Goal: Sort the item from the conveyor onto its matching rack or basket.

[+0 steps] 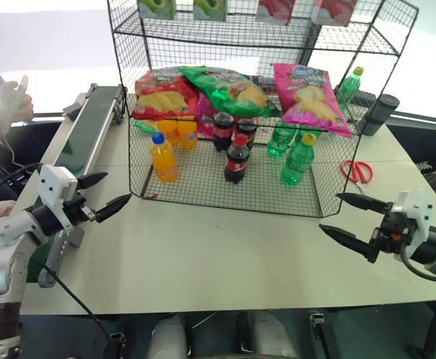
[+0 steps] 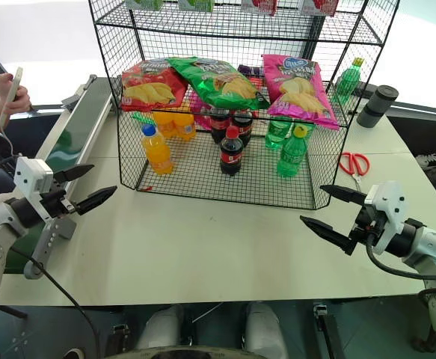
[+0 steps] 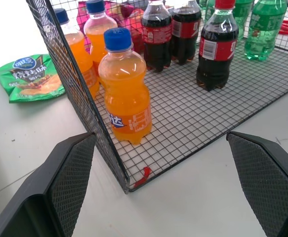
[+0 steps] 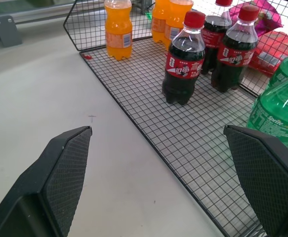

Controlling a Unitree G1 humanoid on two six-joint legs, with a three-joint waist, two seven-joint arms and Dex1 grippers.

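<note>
While both arms hang low over the near part of the table [image 1: 225, 262], the pale, matte tabletop between them lies bare, marked by a few faint specks. The left gripper [image 1: 104, 196] hovers near the front left corner of the rack [image 1: 225, 198], its two black fingers spread wide with nothing between them; the right gripper [image 1: 354, 218] hovers off the rack's front right corner, spread just as wide and holding nothing.

The black wire-mesh rack stands on the middle of the table. On its middle tier the magenta-pink chip bag [image 1: 309, 96] lies at the right end, tilted, beside a green chip bag [image 1: 229, 90] and a red chip bag [image 1: 164, 93]. On the bottom tier stand orange soda bottles [image 1: 163, 157], cola bottles [image 1: 237, 158] and green soda bottles [image 1: 298, 159]. More packets sit on the top tier, cut off by the frame edge.

Along the table's left edge runs the conveyor [image 1: 90, 127], its dark green belt glossy. Red-handled scissors [image 1: 358, 171] lie on the table right of the rack, and a dark cylindrical cup [image 1: 380, 114] stands behind them. In the left wrist view a small green packet [image 3: 31, 77] lies on the table outside the mesh wall. At far left a person's hand [image 1: 14, 101] holds a pale device. Beyond the table the room is bright white.
</note>
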